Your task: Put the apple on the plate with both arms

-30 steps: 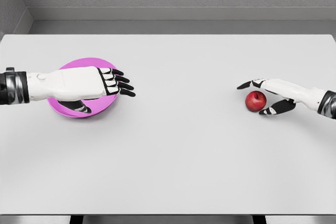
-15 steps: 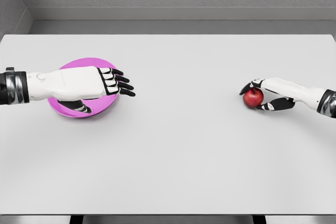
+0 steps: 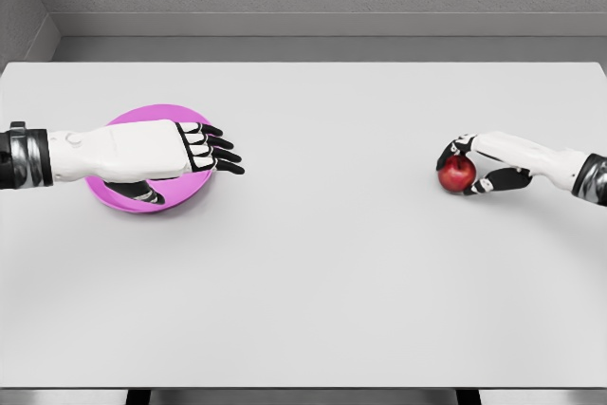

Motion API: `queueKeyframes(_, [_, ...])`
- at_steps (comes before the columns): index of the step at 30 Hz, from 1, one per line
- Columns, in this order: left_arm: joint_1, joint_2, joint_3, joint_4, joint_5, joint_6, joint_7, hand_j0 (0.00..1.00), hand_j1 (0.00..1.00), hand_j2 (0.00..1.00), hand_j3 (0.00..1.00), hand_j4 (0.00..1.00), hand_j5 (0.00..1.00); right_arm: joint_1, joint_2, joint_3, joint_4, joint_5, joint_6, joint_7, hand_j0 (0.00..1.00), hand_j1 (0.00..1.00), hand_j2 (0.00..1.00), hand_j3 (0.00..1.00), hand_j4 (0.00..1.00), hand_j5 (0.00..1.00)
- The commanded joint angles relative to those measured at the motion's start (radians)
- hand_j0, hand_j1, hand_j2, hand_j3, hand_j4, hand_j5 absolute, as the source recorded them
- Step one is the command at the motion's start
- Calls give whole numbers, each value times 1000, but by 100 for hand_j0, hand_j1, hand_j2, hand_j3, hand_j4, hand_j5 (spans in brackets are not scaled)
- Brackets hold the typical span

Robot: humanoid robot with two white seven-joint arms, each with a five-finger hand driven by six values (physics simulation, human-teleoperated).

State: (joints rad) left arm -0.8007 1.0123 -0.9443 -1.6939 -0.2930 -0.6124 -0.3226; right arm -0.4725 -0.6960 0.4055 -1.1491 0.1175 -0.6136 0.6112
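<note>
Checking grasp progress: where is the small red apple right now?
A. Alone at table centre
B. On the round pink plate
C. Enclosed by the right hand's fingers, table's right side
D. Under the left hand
C: the small red apple sits within the right hand, its fingers curled around it.

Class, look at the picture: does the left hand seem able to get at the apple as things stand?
Probably not directly: the left hand hovers over the plate, far across the table from the apple, which the right hand already grips.
</note>
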Motion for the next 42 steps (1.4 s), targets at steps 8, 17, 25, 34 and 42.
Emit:
queueKeyframes(8, [0, 2, 1, 0, 6, 2, 1, 100, 100, 100, 100, 100, 100, -37, 24, 108, -389, -16, 3, 0, 40, 40, 40, 40, 40, 40])
queueKeyframes(17, [0, 2, 1, 0, 6, 2, 1, 100, 100, 100, 100, 100, 100, -172, 246, 230, -215, -7, 3, 0, 42, 42, 42, 42, 42, 42])
queueKeyframes(25, [0, 2, 1, 0, 6, 2, 1, 100, 100, 100, 100, 100, 100, -172, 224, 116, -80, -19, 3, 0, 100, 100, 100, 100, 100, 100])
queueKeyframes(34, [0, 0, -1, -1, 6, 2, -1, 100, 100, 100, 100, 100, 100, -147, 133, -23, -55, -32, 3, 0, 100, 100, 100, 100, 100, 100])
queueKeyframes(42, [9, -113, -7, -12, 5, 2, -95, 100, 100, 100, 100, 100, 100, -123, 24, -93, -58, -32, 3, 0, 100, 100, 100, 100, 100, 100])
